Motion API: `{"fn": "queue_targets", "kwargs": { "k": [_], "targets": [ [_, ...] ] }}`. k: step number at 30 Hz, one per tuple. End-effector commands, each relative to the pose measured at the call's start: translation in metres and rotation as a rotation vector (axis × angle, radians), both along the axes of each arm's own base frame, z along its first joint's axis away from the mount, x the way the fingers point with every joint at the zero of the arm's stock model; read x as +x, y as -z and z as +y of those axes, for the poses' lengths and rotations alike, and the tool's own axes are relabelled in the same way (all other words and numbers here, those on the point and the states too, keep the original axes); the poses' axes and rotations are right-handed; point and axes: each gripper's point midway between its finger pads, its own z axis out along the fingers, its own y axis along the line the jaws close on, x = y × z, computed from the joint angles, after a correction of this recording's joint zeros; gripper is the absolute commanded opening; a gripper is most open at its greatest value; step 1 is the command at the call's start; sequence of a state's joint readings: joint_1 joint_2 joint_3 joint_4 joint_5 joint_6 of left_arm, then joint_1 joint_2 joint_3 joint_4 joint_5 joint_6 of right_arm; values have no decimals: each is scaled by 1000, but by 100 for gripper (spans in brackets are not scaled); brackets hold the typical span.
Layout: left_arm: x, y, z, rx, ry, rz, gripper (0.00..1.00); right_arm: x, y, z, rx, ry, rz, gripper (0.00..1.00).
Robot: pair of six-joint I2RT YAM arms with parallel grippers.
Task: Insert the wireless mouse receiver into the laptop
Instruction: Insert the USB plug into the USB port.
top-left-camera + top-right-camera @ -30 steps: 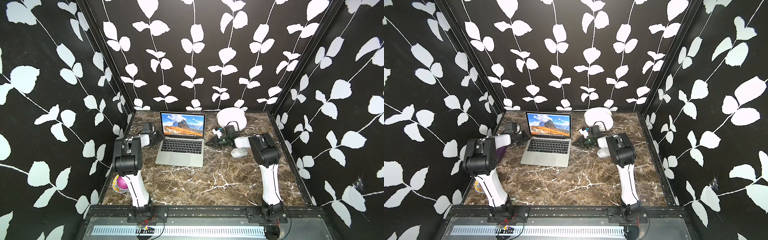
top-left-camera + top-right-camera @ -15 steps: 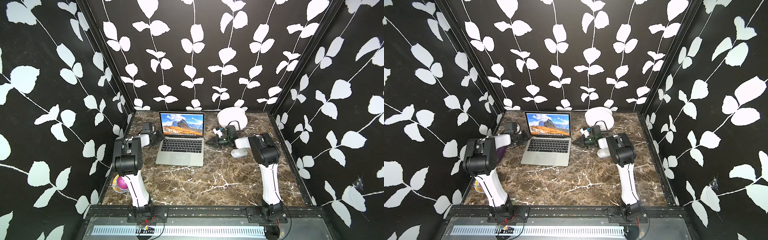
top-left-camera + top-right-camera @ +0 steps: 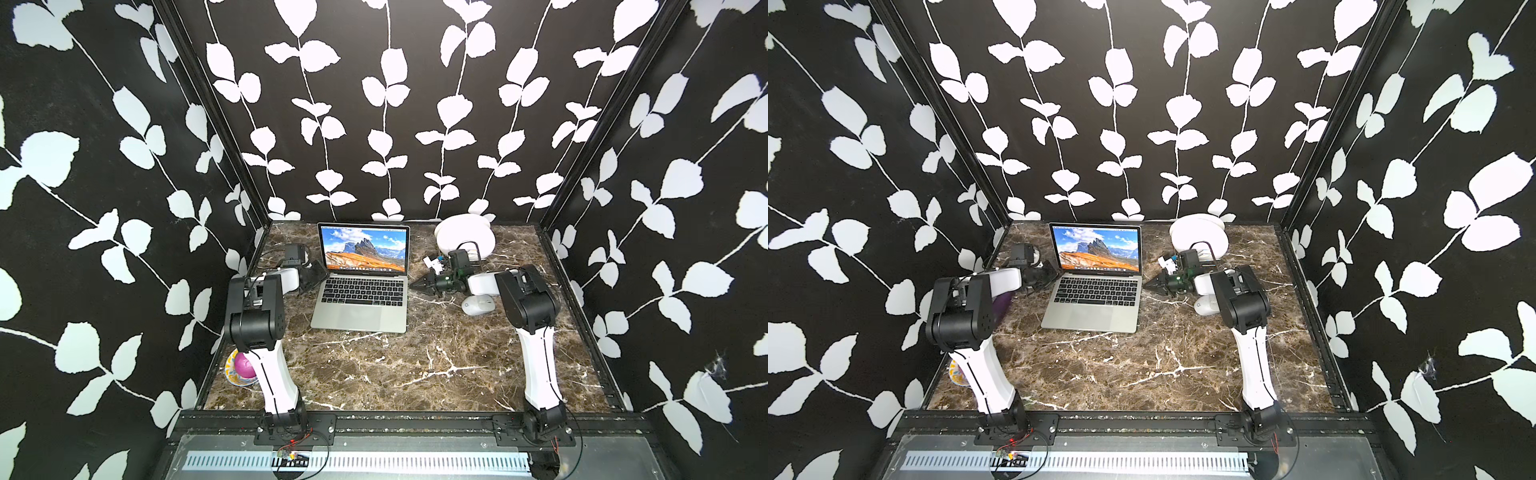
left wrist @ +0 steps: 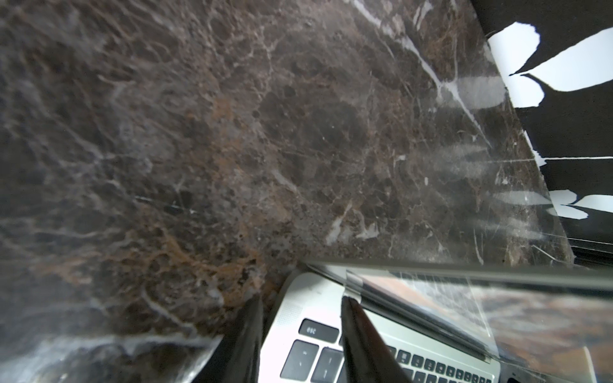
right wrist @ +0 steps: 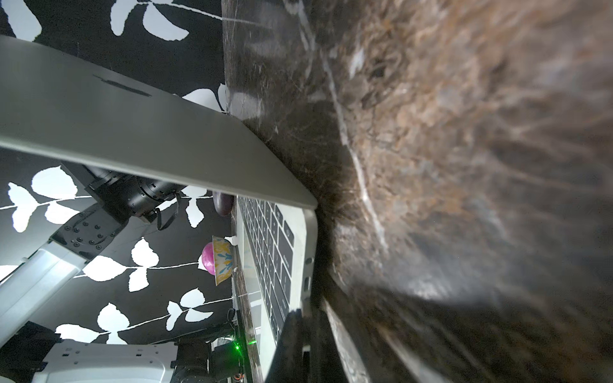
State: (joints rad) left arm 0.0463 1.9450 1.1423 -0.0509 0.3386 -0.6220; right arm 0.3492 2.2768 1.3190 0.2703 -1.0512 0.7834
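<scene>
Left wrist view: left gripper [image 4: 302, 300] sits at the rear left corner of the slim silver laptop [image 4: 288, 318] with black keys. Its black fingers [image 4: 361, 331] stand spread. One is outside the edge over the brown marble table [image 4: 232, 149], the other over the deck by the esc key. Contact cannot be resolved. The laptop is open at centre rear of the table, mountain wallpaper lit.

Right of the laptop, in both top views, right gripper [image 3: 415, 285] lies low and level. Its fingers are pressed together to a point, aimed at the laptop's right edge and just beside it. The receiver is too small to make out, so whether it is pinched at the tips cannot be told. The small white oval wireless mouse [image 3: 478, 305] rests on the marble beside that arm's wrist, with white plates [image 3: 457, 237] behind.

Judgement: the step in hand is the final approach to the side port [image 5: 306, 283], which the right wrist view shows as a small oval slot ahead of the tips. To do it well, keep the plug level with the slot and square to the edge, and advance slowly and straight. The left gripper should brace the far side so the laptop does not slide. A tilted entry would likely jam or skid off the casing.

Versus one second earlier: laptop, mouse and left arm are unchanged. The right gripper tip is in almost the same spot, and any creep toward the laptop is too slight to call.
</scene>
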Motion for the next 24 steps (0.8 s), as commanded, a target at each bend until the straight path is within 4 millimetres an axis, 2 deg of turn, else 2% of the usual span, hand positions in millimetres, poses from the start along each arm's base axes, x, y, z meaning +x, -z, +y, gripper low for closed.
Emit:
{"fn": "queue_targets", "kwargs": {
  "k": [1,3,8,15,20,24],
  "targets": [
    [-38,38,-18,-36,49,186,41,-42,60,5,-134,-62,131,0],
    [-39,38,-19,-39,49,187,41,-37,55,11,-131,-71,108,0],
    [-39,38,-19,-42,51,188,41,-39,58,18,-164,-80,115,0],
    [-38,37,-19,-39,53,186,41,-36,60,7,-224,-23,137,0],
    [-38,36,-19,-38,54,184,41,-35,61,-2,-285,2,136,10],
    [-38,36,-19,-37,55,185,41,-35,62,-5,-319,10,135,9]
  ]
}}
